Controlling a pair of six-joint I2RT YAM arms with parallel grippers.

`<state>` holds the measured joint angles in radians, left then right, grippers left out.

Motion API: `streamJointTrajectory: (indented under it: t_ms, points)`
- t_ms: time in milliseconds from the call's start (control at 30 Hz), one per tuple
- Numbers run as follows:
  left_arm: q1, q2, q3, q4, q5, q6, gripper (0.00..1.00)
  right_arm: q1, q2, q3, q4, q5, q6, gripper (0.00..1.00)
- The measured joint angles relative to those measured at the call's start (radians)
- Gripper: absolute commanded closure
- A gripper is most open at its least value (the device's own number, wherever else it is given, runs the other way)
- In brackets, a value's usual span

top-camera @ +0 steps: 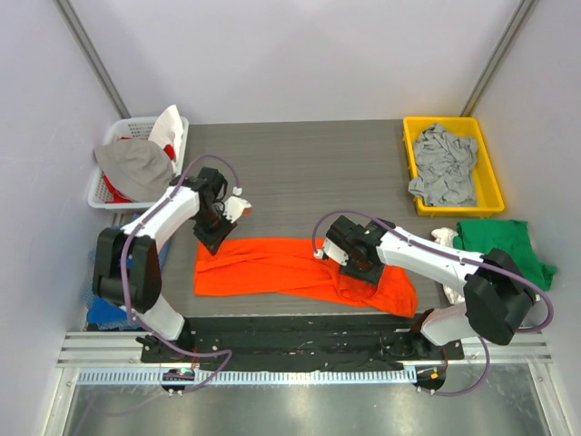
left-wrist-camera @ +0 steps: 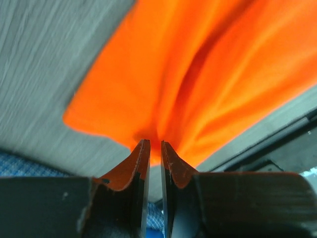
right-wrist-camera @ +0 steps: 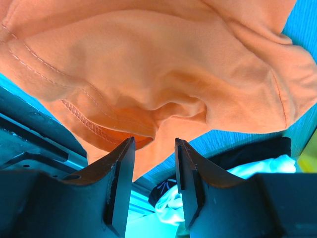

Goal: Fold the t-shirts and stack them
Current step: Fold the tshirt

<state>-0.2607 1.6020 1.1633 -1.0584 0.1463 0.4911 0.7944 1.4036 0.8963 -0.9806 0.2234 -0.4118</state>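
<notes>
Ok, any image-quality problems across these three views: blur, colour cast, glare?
Top external: sharp and evenly lit, with only soft shadows and no glare. Left wrist: the table is smeared into streaks by blur, and the orange t-shirt is so saturated that its folds lose detail. Right wrist: a strong cyan cast tints the table and the shirt washes out to pale peach, but its hem stitching reads clearly.

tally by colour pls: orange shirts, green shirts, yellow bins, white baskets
orange shirt: 1
green shirt: 1
yellow bin: 1
white basket: 1
total: 4
</notes>
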Motion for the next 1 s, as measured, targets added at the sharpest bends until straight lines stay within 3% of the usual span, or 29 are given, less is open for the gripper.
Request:
streamJointTrajectory:
  t_ms: [267, 1000]
  points:
    - [0.000, 0.129, -0.004, 0.070, 0.016, 0.000, 0.85, 0.000, -0.015, -0.006, 0.000, 0.002, 0.001, 0.55]
    - [-0.060, 0.002, -0.227, 0.024, 0.037, 0.006, 0.86, -0.008, -0.032, -0.034, 0.017, 0.005, 0.001, 0.55]
